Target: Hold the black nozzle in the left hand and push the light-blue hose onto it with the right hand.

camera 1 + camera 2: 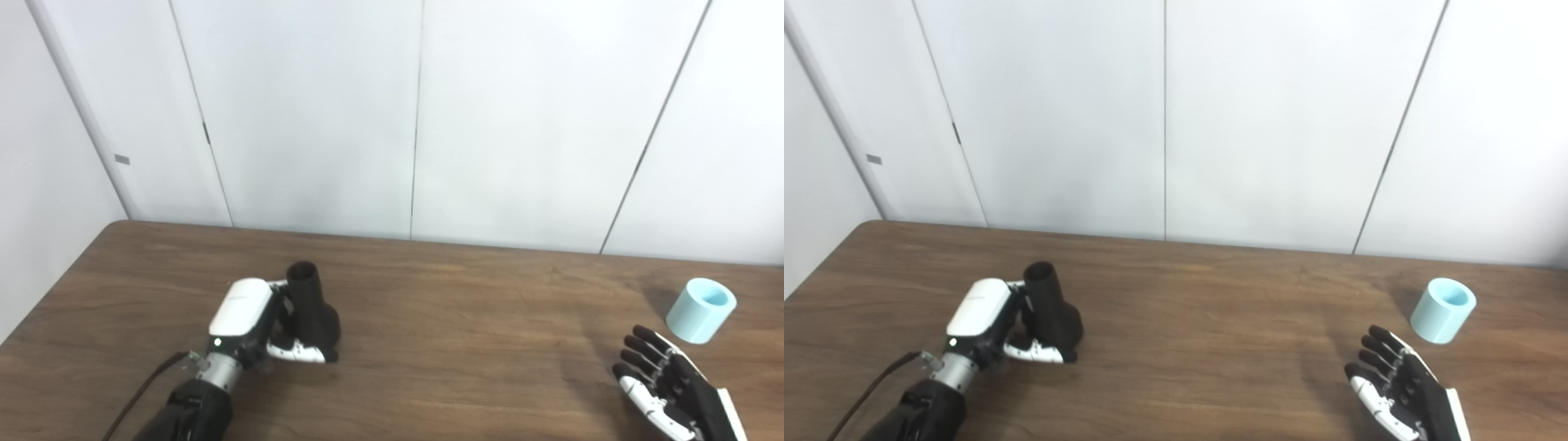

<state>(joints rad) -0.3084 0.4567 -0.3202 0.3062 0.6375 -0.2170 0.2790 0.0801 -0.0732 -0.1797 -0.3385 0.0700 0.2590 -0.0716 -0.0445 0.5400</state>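
Black nozzle (312, 309) in left hand (248, 321)

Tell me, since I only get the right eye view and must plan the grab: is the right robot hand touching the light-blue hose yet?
Observer: No. The left eye view also shows bare brown wooden table between the open right robot hand and the short light-blue cylindrical hose.
Operator: Is the nozzle held?
Observer: Yes. The left robot hand is wrapped around the black plastic nozzle, with the narrow open end up.
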